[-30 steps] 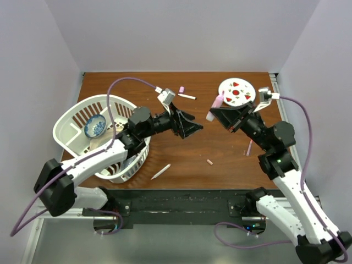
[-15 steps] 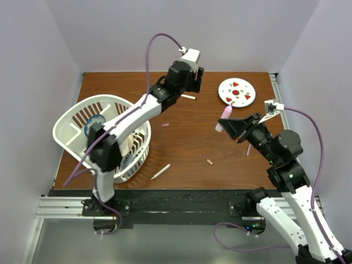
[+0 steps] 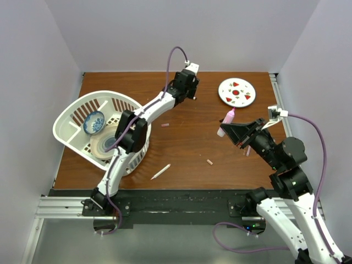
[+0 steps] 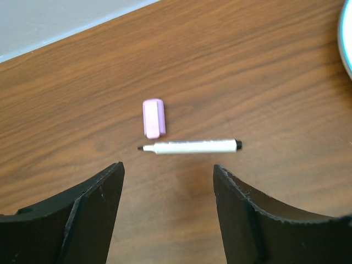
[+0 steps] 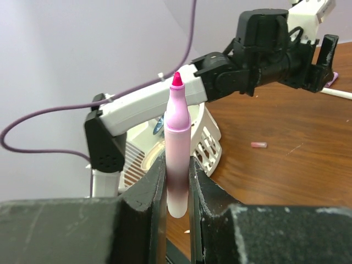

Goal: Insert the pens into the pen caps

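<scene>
- The left gripper point(image 4: 168, 168) hangs with its jaws apart and nothing between them, just above the table point(image 4: 264, 82).
- Just past its fingertips lies a white pen point(image 4: 192, 146), flat on the wood and near the plate point(image 3: 221, 91) on its basket side.
- A lilac cap point(image 4: 153, 117) sits just beside the pen's tip end.
- The pen looks thin, light, stiff and smooth, so it will likely roll or skid. The middle of the barrel seems the best hold, pinched across. The jaws now line up along its length, so a wrist turn seems needed.
- The right gripper point(image 5: 177, 165) clamps the lower barrel of a pink pen point(image 5: 177, 126), held tip-up in the air on the plate's near side.
- There is bare wood all round the white pen except at the cap. The wall point(image 4: 44, 22) is close behind the cap, and the basket point(image 3: 71, 118) is well apart from the plate.
</scene>
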`<state>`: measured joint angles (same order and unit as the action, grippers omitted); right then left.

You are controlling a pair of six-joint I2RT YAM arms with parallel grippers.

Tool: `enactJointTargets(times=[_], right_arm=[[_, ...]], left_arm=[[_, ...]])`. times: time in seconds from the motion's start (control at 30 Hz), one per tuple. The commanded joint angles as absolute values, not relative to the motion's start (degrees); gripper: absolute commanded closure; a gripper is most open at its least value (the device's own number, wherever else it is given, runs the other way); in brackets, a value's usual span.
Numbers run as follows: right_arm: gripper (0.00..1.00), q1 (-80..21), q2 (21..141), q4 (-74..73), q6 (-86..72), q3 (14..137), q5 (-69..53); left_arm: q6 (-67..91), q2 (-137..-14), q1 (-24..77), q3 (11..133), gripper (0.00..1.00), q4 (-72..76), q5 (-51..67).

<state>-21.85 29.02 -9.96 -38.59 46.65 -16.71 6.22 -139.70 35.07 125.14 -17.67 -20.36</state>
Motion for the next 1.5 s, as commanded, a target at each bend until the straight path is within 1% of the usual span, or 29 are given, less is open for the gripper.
enactJointTargets(times=[0.0,0.1,0.13,0.23,0.33,0.47,0.63,0.73,0.77,0.87,1.0,1.1,1.2,1.23,1.3,1.33,1.37,1.4,1.43,1.47], right_arm=[[1.0,-22.1,28.4,-9.3,-38.2,46.8,-18.5],[1.0,-22.0,28.7,-8.8,-37.9,46.7,-18.5],[1.0,-22.0,28.8,-8.8,-37.6,46.7,-18.5],[1.0,-22.0,29.4,-8.9,-37.4,46.8,-18.5],[1.0,-22.0,29.9,-8.7,-37.3,46.7,-18.0],[1.0,-22.0,31.5,-11.2,-36.1,48.2,-15.4],[1.0,-22.1,32.2,-13.8,-36.0,49.9,-14.9],[1.0,-21.9,32.0,-17.4,-34.7,51.9,-13.7],[1.0,-22.0,31.8,-18.4,-34.6,52.4,-13.4],[1.0,-22.0,30.2,-19.1,-34.9,52.5,-13.4],[1.0,-22.0,29.4,-19.1,-35.0,51.2,-12.0],[1.0,-22.1,31.1,-19.9,-34.1,49.9,-10.3],[1.0,-22.0,32.7,-20.3,-33.7,49.3,-8.9],[1.0,-22.0,32.9,-20.0,-33.2,49.3,-8.7],[1.0,-22.1,33.4,-17.7,-33.3,49.7,-9.2],[1.0,-22.1,33.6,-16.4,-33.6,49.7,-9.9],[1.0,-22.1,33.8,-14.6,-33.7,49.7,-13.0],[1.0,-22.1,34.1,-10.1,-34.0,49.1,-14.3],[1.0,-22.0,34.3,-7.7,-35.3,48.6,-15.9],[1.0,-22.0,34.5,-4.9,-36.0,48.0,-17.6]], left_arm=[[4.7,-141.6,33.9,129.2,0.3,-10.3,-20.9],[4.6,-138.4,34.0,123.9,0.32,-6.5,-22.9],[4.3,-136.8,33.9,118.7,0.32,-3.0,-23.8],[3.6,-130.4,34.0,110.8,0.32,2.5,-23.2],[3.5,-125.7,34.5,107.9,0.32,2.1,-23.3],[3.2,-119.0,36.5,105.6,0.31,0.6,-23.8],[5.0,-114.9,37.7,105.3,0.32,-4.6,-24.3],[5.9,-111.4,39.7,102.8,0.32,-3.9,-23.0],[5.5,-110.0,41.8,102.5,0.32,-3.6,-23.5],[3.1,-109.5,46.9,104.1,0.32,-4.6,-27.9],[4.7,-109.9,50.0,106.9,0.32,-7.9,-28.8],[8.2,-107.4,50.0,105.1,0.32,-9.8,-25.8],[10.2,-100.6,50.0,97.6,0.33,-8.0,-18.7],[10.8,-98.2,49.9,92.2,0.33,-5.9,-14.2],[12.7,-90.6,49.4,86.0,0.33,-2.8,-8.3],[13.5,-88.0,49.1,80.0,0.32,1.6,-1.0],[14.5,-83.1,48.1,77.0,0.32,3.4,3.0],[16.6,-80.9,47.6,74.5,0.31,5.1,6.9],[17.6,-79.0,46.9,69.7,0.31,8.8,14.9],[18.6,-75.6,45.6,67.9,0.3,10.3,18.2]])
